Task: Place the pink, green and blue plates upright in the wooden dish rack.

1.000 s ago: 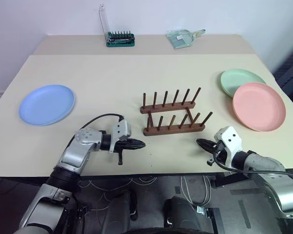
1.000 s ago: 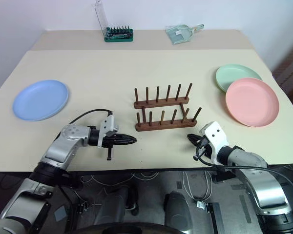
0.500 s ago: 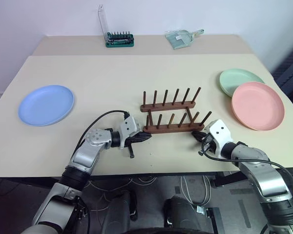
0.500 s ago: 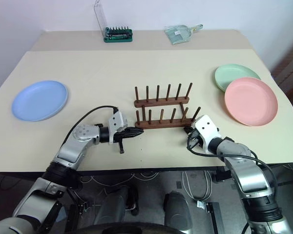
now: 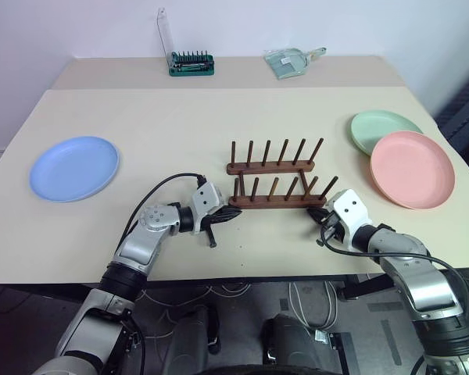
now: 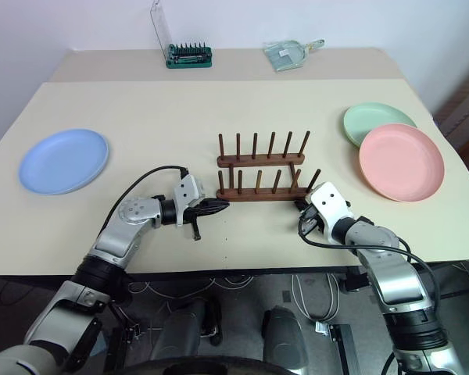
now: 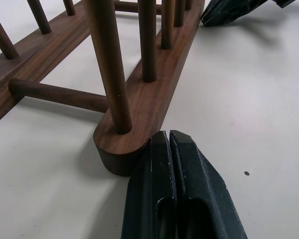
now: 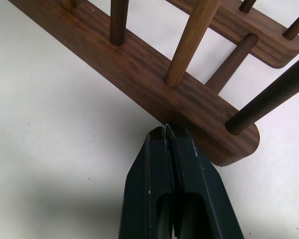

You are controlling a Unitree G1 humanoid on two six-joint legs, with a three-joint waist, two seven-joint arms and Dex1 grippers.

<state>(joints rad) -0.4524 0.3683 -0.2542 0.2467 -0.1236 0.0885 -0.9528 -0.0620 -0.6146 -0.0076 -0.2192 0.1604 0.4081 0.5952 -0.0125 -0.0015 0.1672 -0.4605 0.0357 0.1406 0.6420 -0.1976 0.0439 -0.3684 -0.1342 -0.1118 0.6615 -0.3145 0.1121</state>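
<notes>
- blue plate (image 5: pixel 74 167) sits flat at the table's 9 o'clock, well apart from everything, untouched.
- left gripper (image 5: pixel 228 218), fingers pressed together, tip against the 9 o'clock end of the near rail of the wooden dish rack (image 5: pixel 277 186); nothing held.
- right gripper (image 5: pixel 320 221), fingers also together, tip on the near rail by its 3 o'clock end.
- Judgement: step in hand is squaring the rack by nudging. Push both ends evenly and low on the rail, not on the pegs, or it skews or tips.
- green plate (image 5: pixel 384 130) and pink plate (image 5: pixel 413 169) lie flat at 3 o'clock, pink overlapping green, so pink goes first.
- green bit holder (image 5: pixel 192 63) and dustpan (image 5: pixel 291 62) at 12 o'clock, out of the way.
- Rack slots empty; path to the plates unobstructed.
</notes>
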